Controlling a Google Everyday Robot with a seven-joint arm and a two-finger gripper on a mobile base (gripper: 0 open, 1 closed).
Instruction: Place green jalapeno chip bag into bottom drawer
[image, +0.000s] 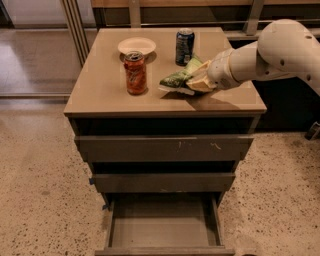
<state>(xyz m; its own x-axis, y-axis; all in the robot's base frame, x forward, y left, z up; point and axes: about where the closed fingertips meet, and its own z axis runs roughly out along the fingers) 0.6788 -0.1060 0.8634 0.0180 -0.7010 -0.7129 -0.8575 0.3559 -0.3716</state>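
Observation:
The green jalapeno chip bag (176, 80) is at the middle right of the cabinet top, its right end inside my gripper (196, 80). The gripper comes in from the right on a white arm and is shut on the bag. The bag sits at or just above the surface, with a shadow under it. The bottom drawer (162, 227) is pulled out at the foot of the cabinet, with nothing in its tray, well below and in front of the bag.
A red-orange can (135, 73) stands left of the bag. A dark blue can (184, 46) stands just behind it, and a white bowl (136, 46) at the back. Two upper drawers (165, 148) stick out slightly. Speckled floor surrounds the cabinet.

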